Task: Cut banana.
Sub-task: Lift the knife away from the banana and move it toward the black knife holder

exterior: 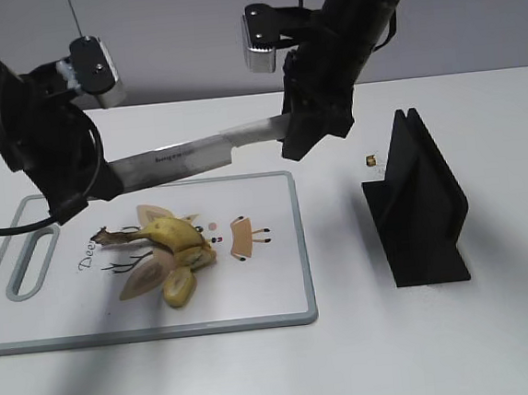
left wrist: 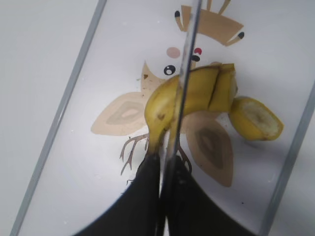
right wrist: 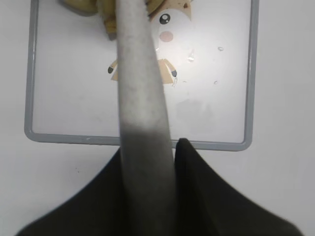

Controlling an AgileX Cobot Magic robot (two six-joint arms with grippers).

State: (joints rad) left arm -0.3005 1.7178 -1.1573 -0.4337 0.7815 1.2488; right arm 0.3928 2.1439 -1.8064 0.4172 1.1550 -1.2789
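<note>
The banana (exterior: 167,234) lies on the white cutting board (exterior: 272,289), dark stem to the left, with a loose yellow end chunk (exterior: 179,285) in front of it. In the left wrist view the banana (left wrist: 199,93) shows cut lines near its right end, and the chunk (left wrist: 256,118) lies beside it. A knife (exterior: 186,155) hangs level above the board. My right gripper (exterior: 300,139) is shut on its pale handle (right wrist: 140,88). My left gripper (exterior: 105,179) is shut on the blade's tip end, and the blade (left wrist: 184,73) runs edge-on over the banana.
A black knife stand (exterior: 422,202) is on the table right of the board. A small brown bit (exterior: 372,161) lies just left of it. The board has a grey rim (right wrist: 138,140) and a handle slot (exterior: 29,264) at its left end.
</note>
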